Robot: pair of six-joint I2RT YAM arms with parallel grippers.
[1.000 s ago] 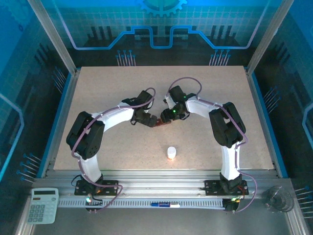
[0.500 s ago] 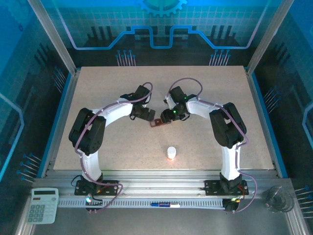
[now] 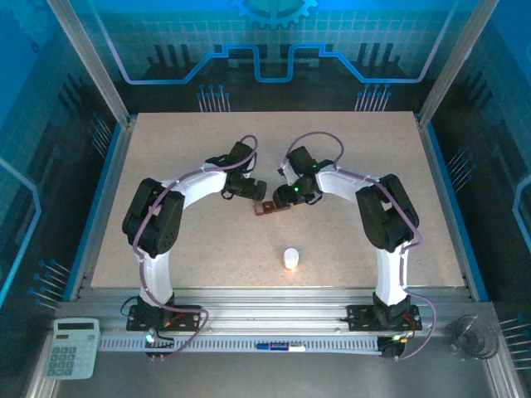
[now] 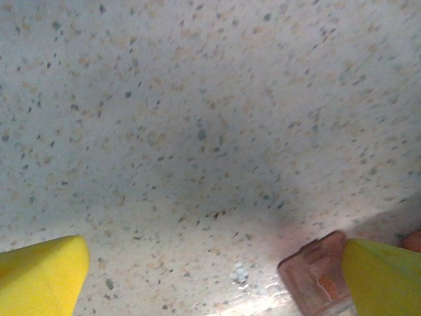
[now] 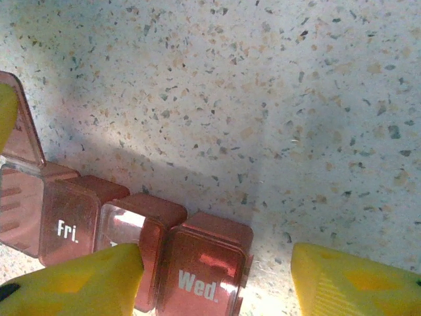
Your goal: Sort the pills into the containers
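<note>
The left gripper (image 4: 216,250) hangs with its jaws spread wide and nothing between them but bare table (image 4: 197,99); one yellow finger (image 4: 378,276) sits just over a corner of the strip (image 4: 314,276). The right gripper (image 5: 217,258) is part-way open. It straddles the "Wed." end of the strip, with a clear gap on one side, so I'd say it is bracketing it rather than clamping it. Further along, past "Fri.", one lid (image 5: 16,125) stands tilted up.

From above, the strip (image 3: 270,207) lies mid-table between the two wrists, and a white bottle (image 3: 290,259) stands well apart, nearer the bases.

A second ago the left gripper was right by the strip. It has since shifted a little toward the back of the table and now hovers just beside it. The right arm has barely shifted, and the strip has kept its place. To my eye the left arm has finished with the strip and is free to go for pills. I can't see any pills.
</note>
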